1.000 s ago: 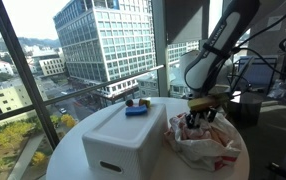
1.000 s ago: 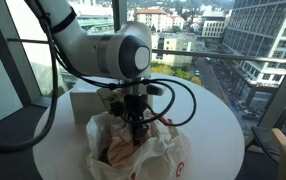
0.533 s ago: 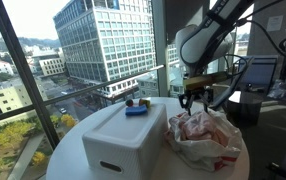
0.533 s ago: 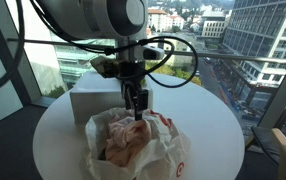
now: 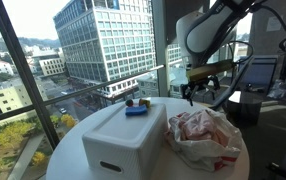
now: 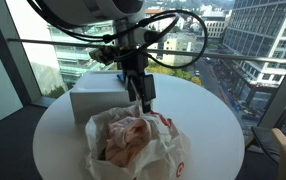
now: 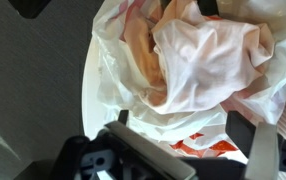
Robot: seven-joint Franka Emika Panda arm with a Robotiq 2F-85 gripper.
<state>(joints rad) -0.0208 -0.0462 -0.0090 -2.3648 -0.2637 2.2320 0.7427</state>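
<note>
The plastic bag (image 6: 133, 148) at the table (image 6: 213, 125) edge looks light, soft, crinkly; pinch its bunched top. The gripper (image 6: 143, 99) hangs empty, fingers apart.

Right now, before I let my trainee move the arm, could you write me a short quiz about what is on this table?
1. True or false: the fingers hold the plastic bag.
2. Where does the small blue thing lie? A) on top of the white box; B) inside the bag; C) on the floor.
3. In one word, what shape is the top of the table?

Key
1. False: they hang above the bag, apart from it, and hold nothing.
2. A.
3. Round.
</note>
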